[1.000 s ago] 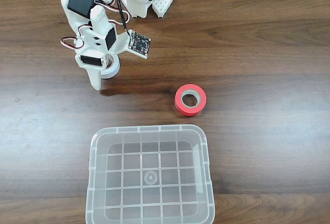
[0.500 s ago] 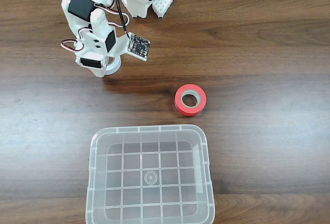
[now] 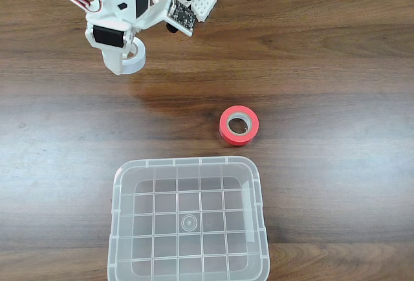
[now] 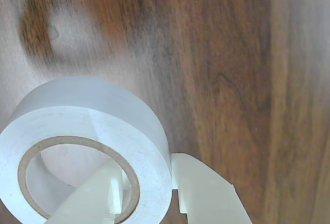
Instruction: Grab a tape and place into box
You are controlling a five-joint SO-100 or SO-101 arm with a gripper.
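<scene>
Since the frame a second back, my white two-finger gripper [image 3: 129, 61] has risen off the dark wooden table [image 3: 323, 54] and drawn back toward the arm's base at the top of the fixed view, taking the small white roll of tape [image 3: 135, 59] with it. The wrist view shows how I hold it: one finger [image 4: 95, 195] passes through the roll's brown cardboard core, the other [image 4: 203, 190] presses on the outer face, so the jaws are clamped narrowly on a single wall of the tape [image 4: 87, 146], which hangs to the left of the fingers in that view and clear of the wood beneath. That pinch is my worry: judged from here, the roll is caught by one side only, so a quick swing could let it pivot or slip free before I reach the drop. Beyond the gripper, the red-orange roll of tape [image 3: 239, 125] lies flat on the table, well apart and untouched. The large clear plastic box with the grid-patterned bottom [image 3: 255, 229] stands empty at the lower edge of the fixed view, well apart from the gripper, with the whole carry not yet made.
</scene>
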